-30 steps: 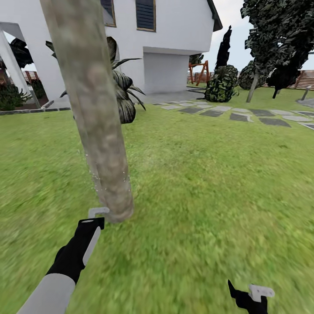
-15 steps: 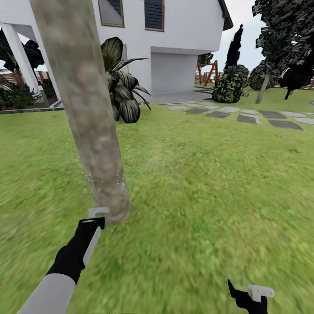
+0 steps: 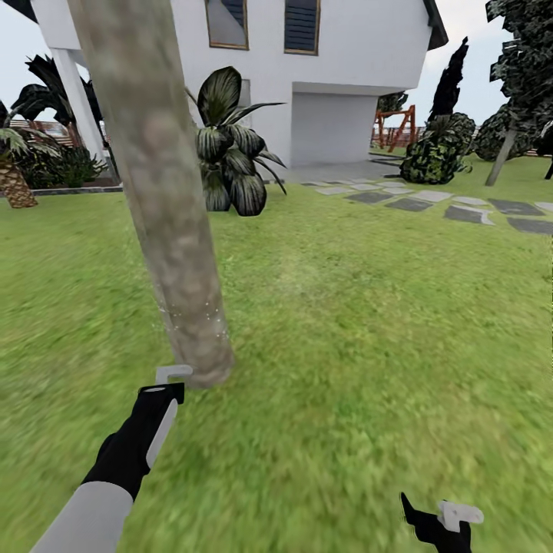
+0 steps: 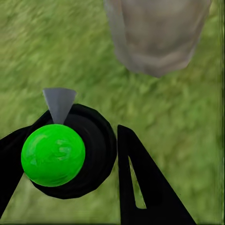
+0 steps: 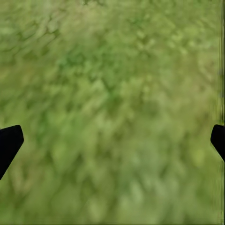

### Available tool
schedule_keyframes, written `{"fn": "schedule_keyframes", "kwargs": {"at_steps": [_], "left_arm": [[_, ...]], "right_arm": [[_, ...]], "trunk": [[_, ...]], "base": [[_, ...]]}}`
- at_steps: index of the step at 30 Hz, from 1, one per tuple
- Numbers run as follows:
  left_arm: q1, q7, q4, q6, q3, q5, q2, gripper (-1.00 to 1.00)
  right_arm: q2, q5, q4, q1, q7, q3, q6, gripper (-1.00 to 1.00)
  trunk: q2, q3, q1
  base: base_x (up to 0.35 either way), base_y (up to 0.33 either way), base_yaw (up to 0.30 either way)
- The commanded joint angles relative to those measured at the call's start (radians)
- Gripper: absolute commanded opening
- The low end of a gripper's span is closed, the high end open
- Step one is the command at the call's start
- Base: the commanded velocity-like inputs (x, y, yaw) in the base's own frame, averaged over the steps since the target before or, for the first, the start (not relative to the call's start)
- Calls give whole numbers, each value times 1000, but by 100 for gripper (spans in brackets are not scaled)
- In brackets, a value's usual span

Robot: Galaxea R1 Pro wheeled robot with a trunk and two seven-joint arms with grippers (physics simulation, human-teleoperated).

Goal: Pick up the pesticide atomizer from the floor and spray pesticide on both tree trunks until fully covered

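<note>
Left gripper [image 4: 70, 159] is closed around the pesticide atomizer [image 4: 54, 154], whose grey nozzle points at the base of the tree trunk [image 3: 165, 223], just beside it above the grass [image 3: 369, 322]. Right gripper [image 5: 112, 140] hangs with fingers wide apart over the lawn. No writing is readable.

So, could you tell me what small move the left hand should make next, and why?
Probably tilt the left hand upward so the pesticide atomizer aims higher on the tree trunk. In the head view the hand sits by the trunk's base and faint droplets speckle just the lower part, so the upper trunk likely needs covering.
</note>
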Motion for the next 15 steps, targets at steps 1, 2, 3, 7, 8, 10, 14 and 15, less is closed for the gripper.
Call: {"fn": "schedule_keyframes", "kwargs": {"at_steps": [1,2,3,7,8,10,14,15], "left_arm": [[0,0,0,0,0,-1,0,-100],[0,0,0,0,0,-1,0,-100],[0,0,0,0,0,-1,0,-100],[0,0,0,0,0,-1,0,-100],[0,0,0,0,0,-1,0,-100],[0,0,0,0,0,-1,0,-100],[0,0,0,0,0,1,0,-100],[0,0,0,0,0,1,0,-100]], "right_arm": [[0,0,0,0,0,0,0,100],[0,0,0,0,0,0,0,100],[0,0,0,0,0,0,0,100],[0,0,0,0,0,0,0,100],[0,0,0,0,0,0,0,100],[0,0,0,0,0,0,0,100],[0,0,0,0,0,0,0,100],[0,0,0,0,0,0,0,100]], "trunk": [[0,0,0],[0,0,0],[0,0,0],[0,0,0],[0,0,0],[0,0,0],[0,0,0],[0,0,0]], "base": [[0,-273,2],[0,-273,1],[0,-273,1],[41,-275,110],[83,-275,244],[90,-275,270],[91,-275,276],[91,-275,277]]}}
